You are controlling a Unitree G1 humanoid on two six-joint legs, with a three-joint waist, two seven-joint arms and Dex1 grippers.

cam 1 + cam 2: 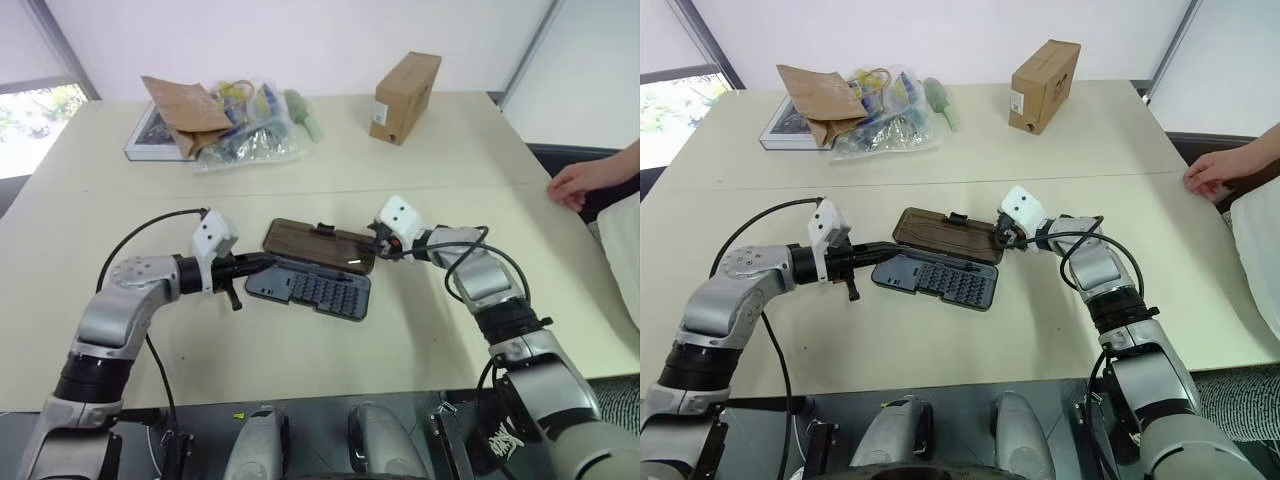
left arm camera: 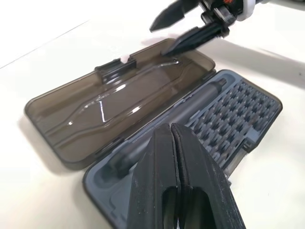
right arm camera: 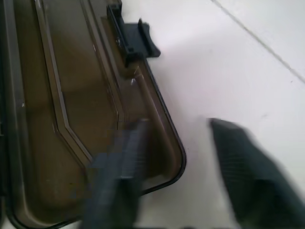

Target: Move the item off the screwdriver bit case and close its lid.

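the screwdriver bit case (image 1: 312, 291) lies open and flat near the middle of the pale surface (image 1: 430, 330), its slate-grey tray of bit slots toward the robot and the lid (image 1: 318, 245) folded out on the far side, brown ribbed face up, with the small black latch (image 1: 325, 230) sticking off its far long edge. a tiny pale glint of light shows on the lid close to its right end and near the hinge line. the right tool (image 1: 374, 243) is at that same right end of the lid; in the right wrist view its two fingers (image 3: 119, 176) stand apart, one over the lid's inner face by the rounded corner and the other outside the rim over bare surface, so the lid's edge runs between them, and nothing is seen held. the left tool (image 1: 262, 264) comes in from the left, its tip at the case's left end about where lid and tray meet; the left wrist view shows its fingers (image 2: 162, 162) pressed together with nothing between them, hanging above the tray's near corner. bare surface lies open all round the case on the near side, to the right and to the left. well beyond the far edge of the lid are a cardboard box (image 1: 406, 96) standing upright, and a heap of a brown paper bag (image 1: 187, 110) and a clear plastic bag (image 1: 250, 130) resting on a book. a person's hand (image 1: 585, 181) rests at the far right edge of the surface, well apart from the case
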